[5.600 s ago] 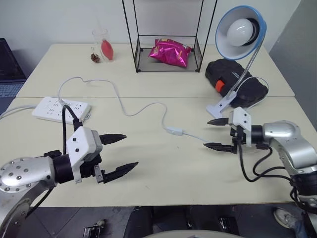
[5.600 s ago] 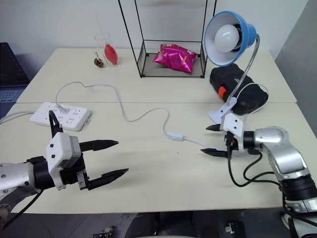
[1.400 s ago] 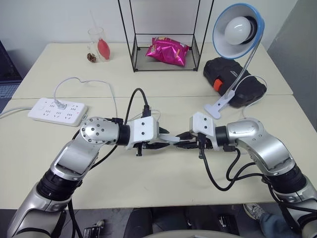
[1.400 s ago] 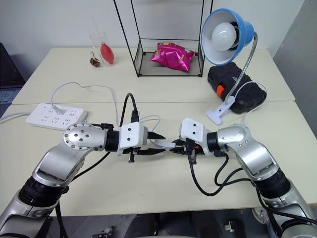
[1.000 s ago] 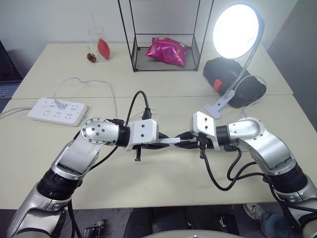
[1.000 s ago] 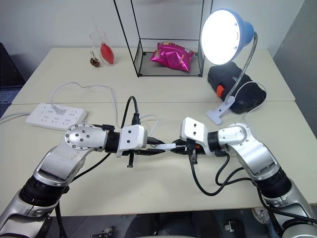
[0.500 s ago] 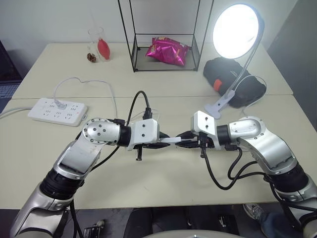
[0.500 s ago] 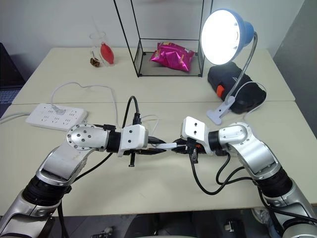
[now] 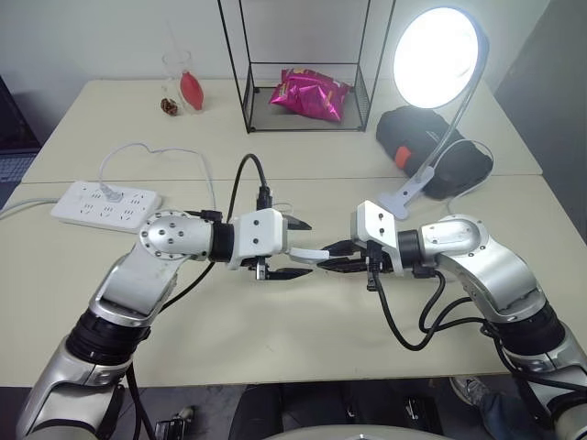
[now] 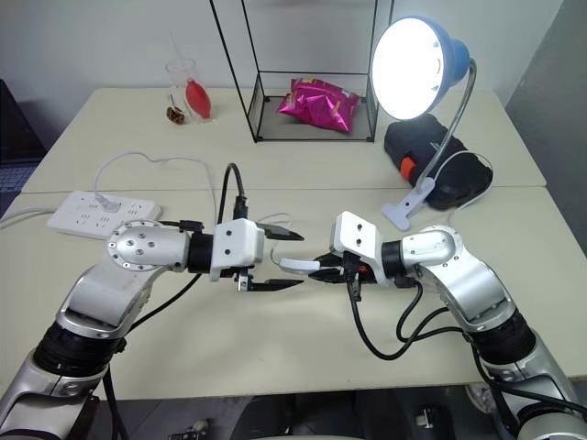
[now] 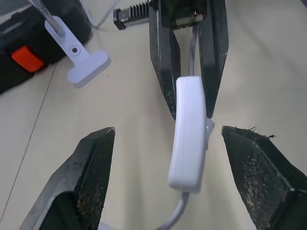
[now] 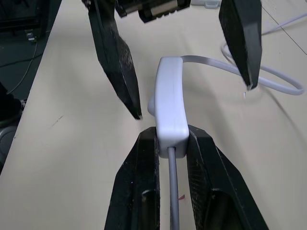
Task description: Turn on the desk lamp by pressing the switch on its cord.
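Lamp lit; clear the switch cleanly.
The small white oblong plastic switch [image 11: 188, 132] is pinched above the worktop by the clenched right end effector [image 12: 165, 139]; the released left end effector [image 9: 295, 247] should back straight off.

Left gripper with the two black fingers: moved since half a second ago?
Yes. The left gripper is opening off the small white oblong switch; the right gripper holds the switch.
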Available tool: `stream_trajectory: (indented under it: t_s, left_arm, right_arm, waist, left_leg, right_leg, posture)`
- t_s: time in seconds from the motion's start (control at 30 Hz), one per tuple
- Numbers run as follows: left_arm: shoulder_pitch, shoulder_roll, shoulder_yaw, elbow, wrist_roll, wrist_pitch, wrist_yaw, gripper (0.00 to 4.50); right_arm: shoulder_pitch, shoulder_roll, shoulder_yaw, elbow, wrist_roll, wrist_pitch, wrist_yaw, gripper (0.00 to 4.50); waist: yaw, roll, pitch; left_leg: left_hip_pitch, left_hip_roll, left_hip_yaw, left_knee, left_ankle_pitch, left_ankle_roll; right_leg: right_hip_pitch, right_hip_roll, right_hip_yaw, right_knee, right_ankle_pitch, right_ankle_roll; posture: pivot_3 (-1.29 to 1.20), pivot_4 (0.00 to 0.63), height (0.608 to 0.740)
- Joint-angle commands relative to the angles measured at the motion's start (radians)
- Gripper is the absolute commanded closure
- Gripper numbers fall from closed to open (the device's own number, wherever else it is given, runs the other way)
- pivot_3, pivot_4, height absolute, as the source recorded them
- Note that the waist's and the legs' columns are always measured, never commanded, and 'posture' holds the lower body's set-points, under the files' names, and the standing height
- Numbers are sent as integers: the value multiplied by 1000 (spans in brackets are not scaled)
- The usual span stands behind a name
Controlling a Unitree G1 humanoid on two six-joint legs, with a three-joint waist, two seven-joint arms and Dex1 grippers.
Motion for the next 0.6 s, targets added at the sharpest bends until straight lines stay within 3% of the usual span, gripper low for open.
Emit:
stream_trajectory:
  t_s: [0.03, 0.3, 0.6]
  left_arm:
    - [23, 61, 114, -109, -95, 55, -18, 862]
    - [215, 218, 311, -261, -226, 210, -20, 862]
    - [329, 196, 386, -334, -262, 262, 109, 862]
  right_arm:
    - [-34, 5, 0, 22, -17, -60, 0, 4090]
    - [-98, 70, 41, 280, -112, -253, -6, 4090]
    - [-170, 193, 71, 647, -216, -479, -2, 4090]
  waist:
    - [-1, 0, 0]
    - [-8, 0, 0]
    - [-1, 0, 0]
  left_leg:
    - [0, 0, 0, 0, 0, 0]
    - [1, 1, 1, 0, 0, 0]
    - [2, 1, 1, 1, 0, 0]
  right_leg:
    - [0, 0, 0, 0, 0, 0]
    - [0, 0, 1, 0, 0, 0]
    - [0, 0, 1, 4, 0, 0]
  posture:
    - [0, 150, 740]
    - [0, 150, 740]
    - [0, 150, 740]
